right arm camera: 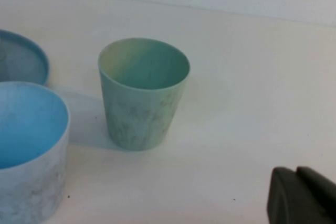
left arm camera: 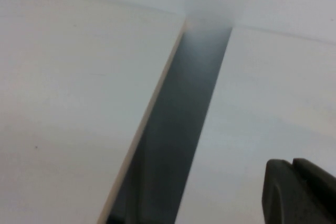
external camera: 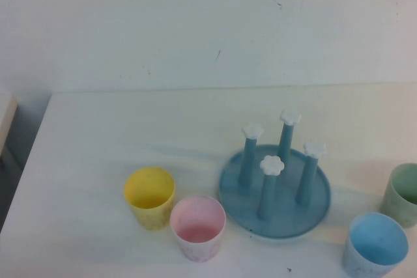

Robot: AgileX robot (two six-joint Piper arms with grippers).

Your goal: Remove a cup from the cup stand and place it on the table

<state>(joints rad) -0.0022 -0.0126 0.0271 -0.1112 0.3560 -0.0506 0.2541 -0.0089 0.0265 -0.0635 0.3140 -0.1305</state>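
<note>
The pale pink cup (external camera: 198, 228) stands upright on the white table (external camera: 117, 135), just left of the round blue cup stand (external camera: 234, 194). All four of the stand's pegs with white flower caps are bare. Neither arm shows in the high view. My left gripper (left arm camera: 293, 164) is shut and empty over the table's left edge. My right gripper (right arm camera: 296, 171) is shut and empty, low over the table near a green cup (right arm camera: 143, 93). The stand's rim (right arm camera: 31, 59) shows in the right wrist view.
A yellow cup (external camera: 150, 196) stands left of the pink one. A light blue cup (external camera: 376, 247) and the green cup (external camera: 404, 193) stand right of the stand. A dark gap (left arm camera: 178, 129) runs between the table's left edge and a neighbouring surface.
</note>
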